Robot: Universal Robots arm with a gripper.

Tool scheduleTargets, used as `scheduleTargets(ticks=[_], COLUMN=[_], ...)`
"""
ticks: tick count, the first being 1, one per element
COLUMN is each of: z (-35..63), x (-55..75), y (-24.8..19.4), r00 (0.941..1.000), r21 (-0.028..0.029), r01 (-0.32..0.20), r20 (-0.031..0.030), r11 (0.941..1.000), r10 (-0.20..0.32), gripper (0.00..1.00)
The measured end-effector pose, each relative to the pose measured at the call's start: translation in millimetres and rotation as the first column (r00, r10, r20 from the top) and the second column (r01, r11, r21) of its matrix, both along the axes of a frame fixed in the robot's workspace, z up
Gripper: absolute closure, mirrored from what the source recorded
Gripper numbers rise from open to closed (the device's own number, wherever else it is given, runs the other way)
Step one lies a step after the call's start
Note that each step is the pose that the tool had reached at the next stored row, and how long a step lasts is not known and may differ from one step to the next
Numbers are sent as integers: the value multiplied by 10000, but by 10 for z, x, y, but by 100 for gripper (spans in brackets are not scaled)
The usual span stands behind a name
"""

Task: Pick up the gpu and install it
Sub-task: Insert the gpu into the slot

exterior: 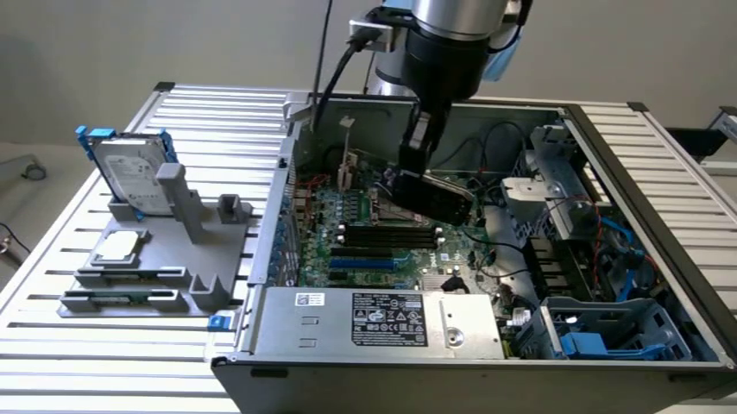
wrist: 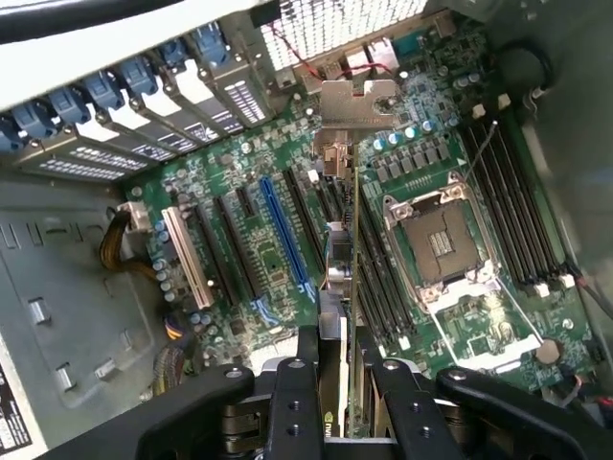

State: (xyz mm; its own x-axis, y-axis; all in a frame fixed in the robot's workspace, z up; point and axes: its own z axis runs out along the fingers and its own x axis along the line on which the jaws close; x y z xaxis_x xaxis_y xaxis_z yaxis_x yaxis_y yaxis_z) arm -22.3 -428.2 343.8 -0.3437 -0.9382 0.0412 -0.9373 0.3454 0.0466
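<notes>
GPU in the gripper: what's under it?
Motherboard with black slots beside the blue slot; gpu held edge-on over them by the gripper. The strip directly beneath its edge is covered.

My gripper point(wrist: 342, 379) grips the gpu point(wrist: 341, 273) edge-down inside the case point(exterior: 461, 384), which is open above me. Below, the blue slot point(wrist: 284, 240) and the black slots point(wrist: 235, 249) beside it lie bare. The processor socket point(wrist: 442, 241) flanks the card's other side, and the rear bracket row point(wrist: 115, 96) stands close beyond its bracket end.
</notes>
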Motion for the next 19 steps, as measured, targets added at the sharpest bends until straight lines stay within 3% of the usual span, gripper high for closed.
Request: scheduleTargets(ticks=[3, 7, 14, 16, 19], z=[-25, -48, -82, -90, -102], x=[0, -1, -2, -7, -26], y=[0, 0, 0, 0, -15], r00=[9985, 9922, 9719, 9661, 9594], r21=[74, 259, 593, 641, 659], r01=[-551, -1248, -2354, -2582, -2820], r20=[10, 30, 101, 121, 141], r11=[9985, 9918, 9701, 9640, 9571], r10=[551, 1247, 2352, 2579, 2817], gripper=[74, 74, 74, 74, 74])
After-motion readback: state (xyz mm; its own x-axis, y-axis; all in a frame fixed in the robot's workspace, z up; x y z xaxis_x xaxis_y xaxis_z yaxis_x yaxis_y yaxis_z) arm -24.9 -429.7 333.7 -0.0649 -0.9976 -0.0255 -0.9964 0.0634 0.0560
